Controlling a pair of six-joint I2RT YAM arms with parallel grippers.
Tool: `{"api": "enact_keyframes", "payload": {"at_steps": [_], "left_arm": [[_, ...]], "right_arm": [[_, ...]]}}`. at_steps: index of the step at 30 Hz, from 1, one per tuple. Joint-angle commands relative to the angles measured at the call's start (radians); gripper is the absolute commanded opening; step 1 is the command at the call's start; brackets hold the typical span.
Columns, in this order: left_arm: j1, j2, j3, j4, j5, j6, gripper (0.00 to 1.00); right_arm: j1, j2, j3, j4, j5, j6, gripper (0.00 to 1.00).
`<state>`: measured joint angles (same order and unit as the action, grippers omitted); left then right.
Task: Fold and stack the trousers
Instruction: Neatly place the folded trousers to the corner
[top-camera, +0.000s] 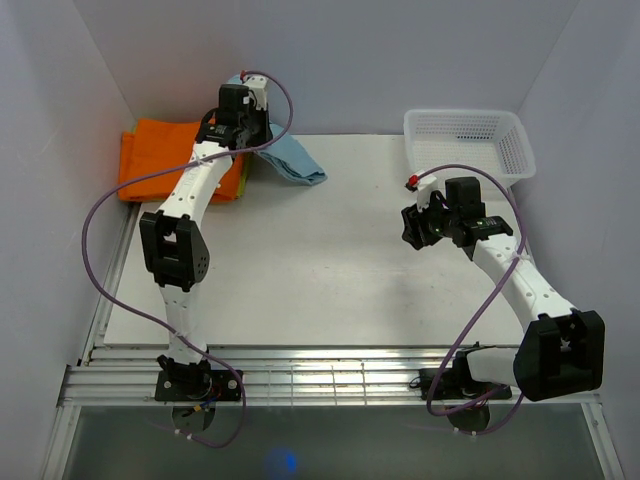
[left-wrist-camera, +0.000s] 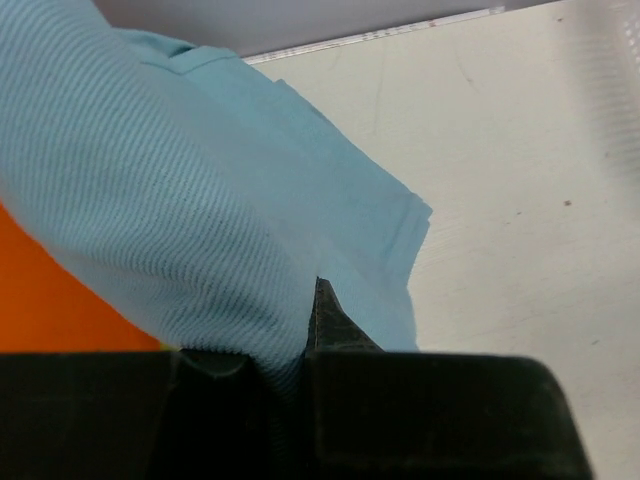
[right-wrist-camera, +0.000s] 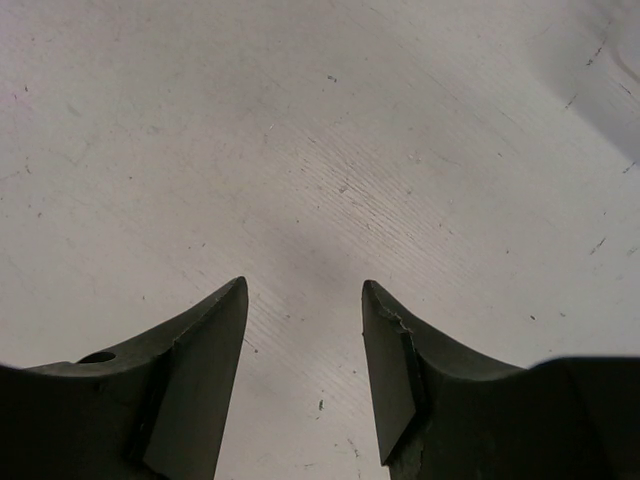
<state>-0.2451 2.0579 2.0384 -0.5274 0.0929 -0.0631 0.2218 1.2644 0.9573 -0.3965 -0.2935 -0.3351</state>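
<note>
Sky-blue trousers (top-camera: 296, 160) hang bunched at the far left of the counter (top-camera: 320, 270), lifted at one end and trailing down onto the bare surface, beside the folded orange garment (top-camera: 160, 152). The left end effector (left-wrist-camera: 285, 355) is clamped on the trousers, with cloth pinched between its fingers (left-wrist-camera: 335, 325) and draped over them. The right end effector (right-wrist-camera: 305, 300) hovers over the bare counter with its jaws apart and nothing between them, just in front of the white basket (top-camera: 465, 114).
</note>
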Motion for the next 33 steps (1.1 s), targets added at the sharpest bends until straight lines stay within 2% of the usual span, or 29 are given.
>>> {"api": "enact_keyframes", "payload": {"at_steps": [1,4,8,17,21,27,31,33], "left_arm": [[0.05,-0.038,0.138,-0.002,0.068,0.179,0.0],[0.056,-0.041,0.187,-0.017,0.097,0.259,0.0],[0.058,-0.064,0.198,-0.028,0.221,0.391,0.0],[0.119,-0.084,0.236,-0.085,0.352,0.502,0.0],[0.133,-0.1,0.255,-0.091,0.471,0.626,0.0],[0.152,-0.041,0.396,-0.147,0.452,0.635,0.0],[0.178,-0.059,0.355,-0.102,0.393,0.586,0.0],[0.21,-0.067,0.35,-0.076,0.409,0.559,0.0]], "right_arm": [[-0.006,-0.026,0.006,0.004,-0.002,-0.016,0.55],[-0.006,-0.025,0.001,0.004,-0.007,-0.016,0.55],[-0.006,-0.019,0.004,0.005,-0.01,-0.016,0.55],[-0.006,-0.016,0.014,0.004,-0.013,-0.018,0.54],[-0.006,-0.014,0.015,0.004,-0.012,-0.022,0.54],[-0.004,-0.013,0.023,0.004,-0.012,-0.021,0.54],[-0.006,-0.011,0.024,0.002,-0.015,-0.022,0.54],[-0.006,-0.01,0.027,0.004,-0.016,-0.024,0.54]]}}
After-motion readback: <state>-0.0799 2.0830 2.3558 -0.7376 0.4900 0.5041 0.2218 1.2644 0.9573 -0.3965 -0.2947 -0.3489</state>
